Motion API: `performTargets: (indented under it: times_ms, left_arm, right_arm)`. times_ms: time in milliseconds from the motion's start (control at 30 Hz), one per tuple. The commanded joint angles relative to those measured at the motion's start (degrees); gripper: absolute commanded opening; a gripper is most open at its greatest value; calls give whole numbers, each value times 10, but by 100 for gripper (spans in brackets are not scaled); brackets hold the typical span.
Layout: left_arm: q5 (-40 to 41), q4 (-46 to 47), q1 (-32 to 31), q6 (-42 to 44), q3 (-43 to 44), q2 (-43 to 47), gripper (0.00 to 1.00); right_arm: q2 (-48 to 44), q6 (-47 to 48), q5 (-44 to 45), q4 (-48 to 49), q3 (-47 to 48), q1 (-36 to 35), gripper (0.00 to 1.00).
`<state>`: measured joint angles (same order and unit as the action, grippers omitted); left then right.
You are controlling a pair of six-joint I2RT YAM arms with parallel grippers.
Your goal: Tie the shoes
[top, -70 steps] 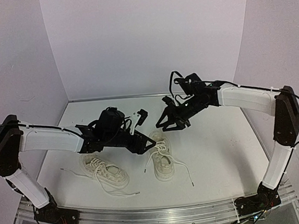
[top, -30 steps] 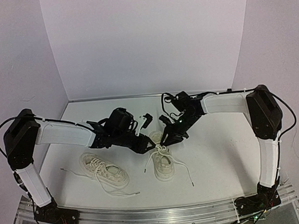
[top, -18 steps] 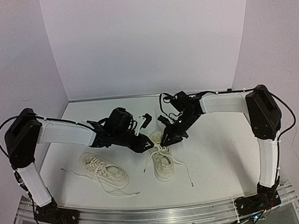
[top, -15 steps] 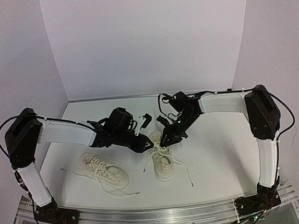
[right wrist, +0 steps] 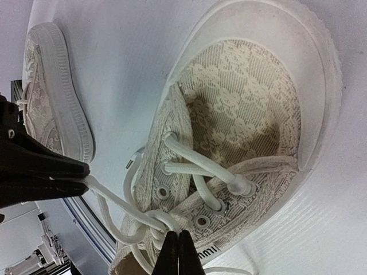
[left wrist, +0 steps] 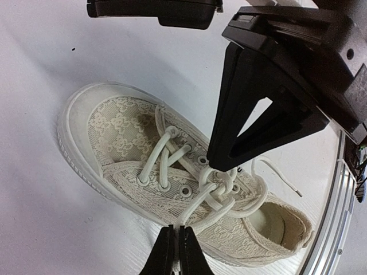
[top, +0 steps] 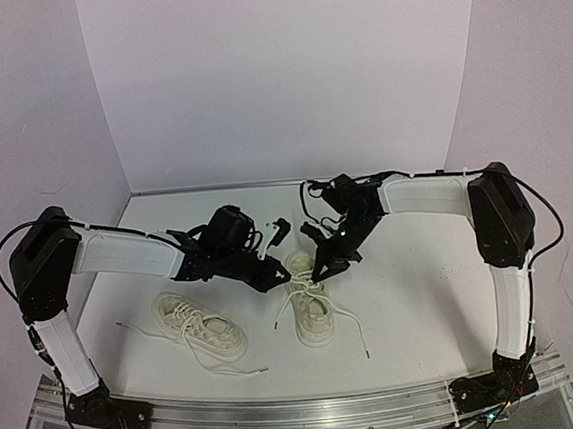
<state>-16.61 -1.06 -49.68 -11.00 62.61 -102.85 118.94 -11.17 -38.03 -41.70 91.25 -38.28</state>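
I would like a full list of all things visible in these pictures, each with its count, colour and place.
table: one, white, under everything.
left shoe: one, cream-white, left part of table.
middle shoe: one, cream-white, table centre.
laces: one per shoe, white, crossed over the shoes, ends trailing on table.
rail: one, silver, near edge.
walls: three, pale lilac, behind and beside.
left arm, right arm: two, white with black joints.
left tool, right tool: two, black, each shut on the middle shoe's laces.
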Motion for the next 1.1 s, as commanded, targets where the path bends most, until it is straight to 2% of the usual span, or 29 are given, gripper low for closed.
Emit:
performTargets:
  times_ms: [0,333,633,867,967,1067]
  left_arm:
    - [-6,-4,5,-1,16,5,0]
    - [1,-15,5,7,0,14,0]
    - [11,-23,5,47,-3,38,2]
    - [48,8,3,166,-24,130,35]
    - [56,-10,-2,243,-20,156,43]
    - [51,-55,-15,326,2,150,44]
  right_arm:
    - [-29,2,28,-16,15,-3,0]
    - [-87,-62,15,57,-47,-2,0]
    - [-102,-90,-10,104,-94,-2,0]
    - [-109,-105,-15,121,-107,-2,0]
    - [-111,-111,-17,128,-111,-2,0]
    - [-111,-117,-15,131,-114,-2,0]
